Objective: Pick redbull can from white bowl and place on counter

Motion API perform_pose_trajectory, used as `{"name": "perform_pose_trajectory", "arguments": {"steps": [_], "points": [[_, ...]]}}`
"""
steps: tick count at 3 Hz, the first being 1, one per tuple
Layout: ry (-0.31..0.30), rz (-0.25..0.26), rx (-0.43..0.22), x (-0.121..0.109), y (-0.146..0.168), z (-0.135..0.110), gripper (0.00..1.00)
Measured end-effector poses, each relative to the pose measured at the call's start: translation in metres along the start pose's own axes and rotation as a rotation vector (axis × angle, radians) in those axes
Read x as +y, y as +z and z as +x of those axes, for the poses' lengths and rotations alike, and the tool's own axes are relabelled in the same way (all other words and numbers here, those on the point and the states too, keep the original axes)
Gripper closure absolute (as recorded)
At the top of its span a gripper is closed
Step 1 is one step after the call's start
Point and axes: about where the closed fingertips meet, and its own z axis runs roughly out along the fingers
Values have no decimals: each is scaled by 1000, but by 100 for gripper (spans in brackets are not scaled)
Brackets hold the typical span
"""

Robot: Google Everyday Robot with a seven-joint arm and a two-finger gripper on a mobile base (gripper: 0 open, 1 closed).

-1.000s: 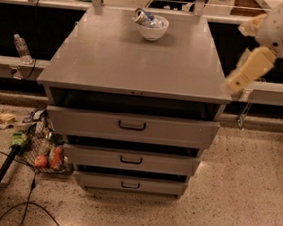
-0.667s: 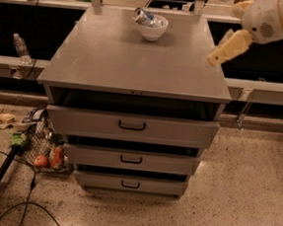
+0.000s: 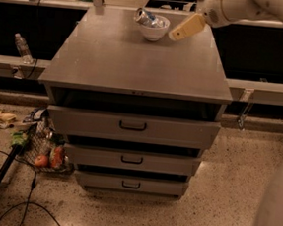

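The redbull can [image 3: 146, 17] lies on its side across the white bowl [image 3: 154, 31], its silver end pointing left. The bowl stands near the back edge of the grey counter [image 3: 131, 59]. My gripper [image 3: 177, 35] reaches in from the upper right, its pale yellow finger [image 3: 186, 28] pointing down-left, its tip just right of the bowl and apart from it. The gripper holds nothing that I can see.
Three drawers with black handles [image 3: 133, 126] sit under the counter. A clear plastic water bottle [image 3: 22, 47] stands on the pale ledge at left. A wire basket [image 3: 47, 149] with fruit, a black pole and cables lie on the floor at left.
My arm has swung left and back from beside the counter's right edge to over its back right part, bringing the gripper close to the bowl. Bowl and can have not moved.
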Motion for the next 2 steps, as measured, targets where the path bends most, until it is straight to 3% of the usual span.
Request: {"name": "perform_pose_trajectory", "arguments": {"steps": [1, 2], "points": [[79, 43, 25, -13, 19, 2, 0], [93, 24, -35, -10, 41, -1, 0]]}}
